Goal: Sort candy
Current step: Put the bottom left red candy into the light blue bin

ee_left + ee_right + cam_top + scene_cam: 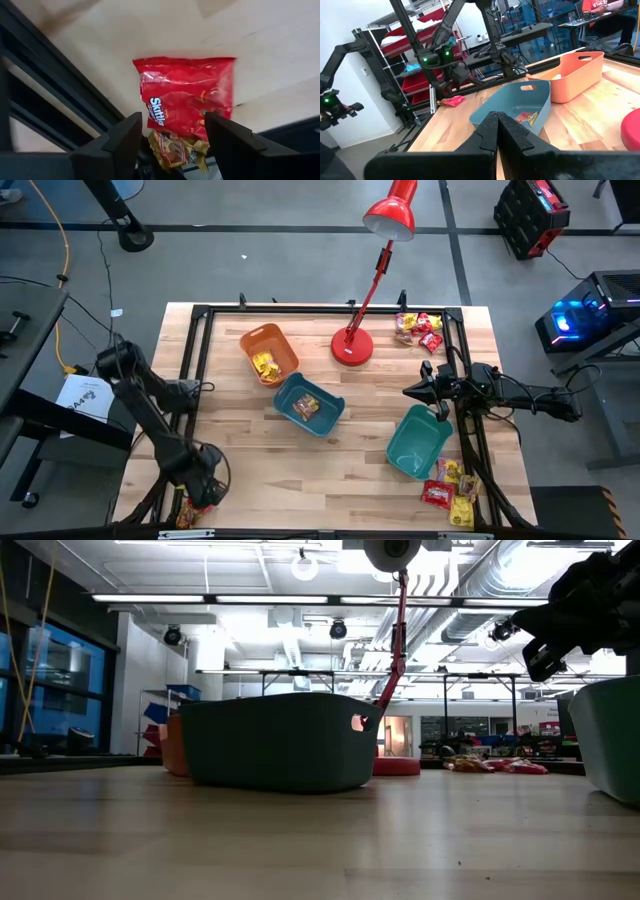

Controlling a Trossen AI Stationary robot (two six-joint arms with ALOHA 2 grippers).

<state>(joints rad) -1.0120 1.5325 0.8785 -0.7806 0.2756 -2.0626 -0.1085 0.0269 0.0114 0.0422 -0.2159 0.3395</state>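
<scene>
The left claw (pixel 170 137) hangs with its fingers half open over a red Skittles packet (pixel 187 97) lying flat at the desk's (pixel 250 420) 7 o'clock corner. Descend straight and close on the red packet only, clear of the brown-orange packet (pixel 172 147) touching it. The right claw (pixel 497 130), fingers pressed together and empty, waits at 3 o'clock above the teal bin (pixel 418 442)

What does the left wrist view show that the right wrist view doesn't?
Only the left wrist view shows the red packet up close, a brown-orange packet against it, between the left gripper's open fingers. Only the right wrist view shows the orange bin, the blue bin and the right gripper, shut. Both share the wooden table.
</scene>
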